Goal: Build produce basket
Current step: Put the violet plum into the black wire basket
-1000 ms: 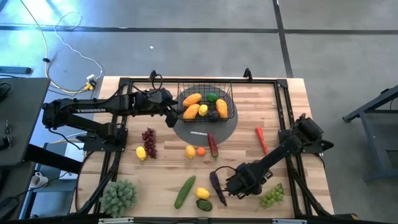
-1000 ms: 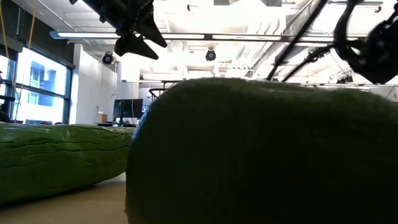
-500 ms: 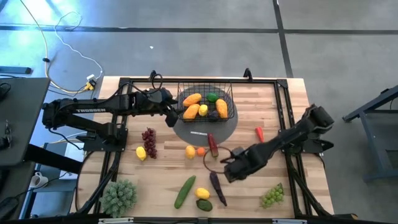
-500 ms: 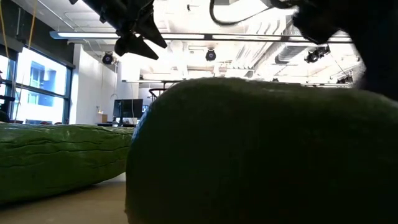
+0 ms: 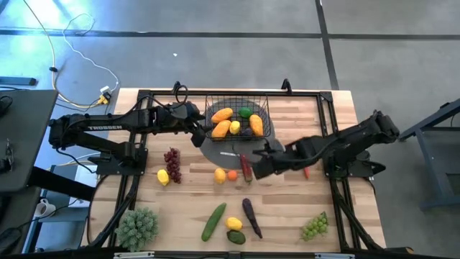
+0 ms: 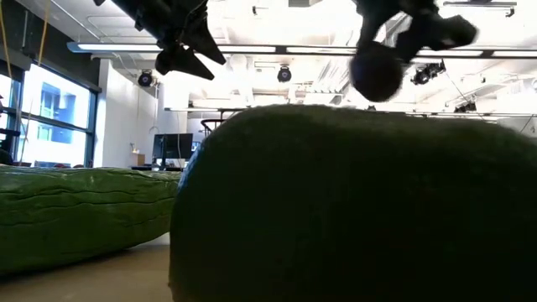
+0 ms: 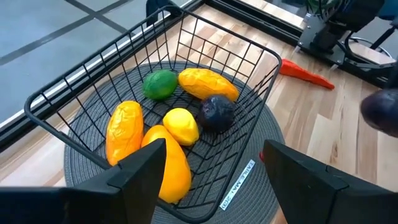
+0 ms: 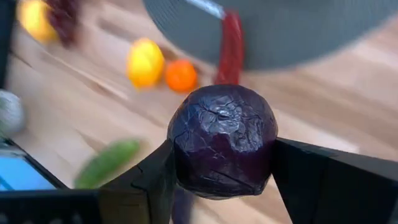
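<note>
Swung well up the table since a second ago — right gripper [image 5: 260,164], then low by the green grapes [image 5: 315,226] and eggplant [image 5: 251,216], now beside the grey mat [image 5: 260,151] under the basket [image 5: 267,119]. Clenched on a dark purple plum [image 8: 222,140], held clear of the wood. Unmoved meanwhile: left gripper [image 5: 199,134], hanging at the basket's left side with fingers spread and nothing between them.

Light wooden table [image 5: 330,115] with a black frame along its edges, grey floor around it, white cable [image 5: 72,50] on the floor at upper left. Low view mostly blocked by a green fruit [image 6: 352,210] and the cucumber [image 6: 75,210]; ceiling lights behind.

Inside the basket: three orange-yellow fruits [image 7: 123,129], lemon [image 7: 180,126], lime [image 7: 160,84], another plum [image 7: 216,112]. On the boards: purple grapes [image 5: 172,164], red chili [image 5: 301,160], a leafy green bunch [image 5: 137,226]. Bare wood between mat and chili, and at the table's upper right.
</note>
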`<move>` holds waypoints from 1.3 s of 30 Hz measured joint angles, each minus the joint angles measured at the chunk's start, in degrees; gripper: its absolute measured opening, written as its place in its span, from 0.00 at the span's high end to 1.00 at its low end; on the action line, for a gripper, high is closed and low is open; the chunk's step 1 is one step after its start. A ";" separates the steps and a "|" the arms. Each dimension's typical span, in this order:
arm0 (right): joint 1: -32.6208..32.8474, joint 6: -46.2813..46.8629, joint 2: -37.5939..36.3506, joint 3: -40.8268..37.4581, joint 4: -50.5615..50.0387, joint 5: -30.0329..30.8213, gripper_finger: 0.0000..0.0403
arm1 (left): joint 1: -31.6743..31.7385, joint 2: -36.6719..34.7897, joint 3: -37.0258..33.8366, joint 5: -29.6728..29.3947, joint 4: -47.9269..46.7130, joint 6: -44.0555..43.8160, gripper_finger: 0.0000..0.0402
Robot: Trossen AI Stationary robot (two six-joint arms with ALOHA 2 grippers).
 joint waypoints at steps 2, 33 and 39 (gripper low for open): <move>-1.88 -2.52 -0.42 0.00 2.50 1.18 0.51 | -0.01 0.02 0.00 -0.02 0.38 1.10 0.36; -31.05 -51.08 -0.35 0.00 29.87 -2.02 0.50 | -0.02 0.07 0.00 -9.69 0.42 -0.85 0.36; -37.19 -60.18 -0.35 0.00 29.85 -8.68 0.50 | 0.00 0.07 0.00 -11.26 0.42 -1.71 0.36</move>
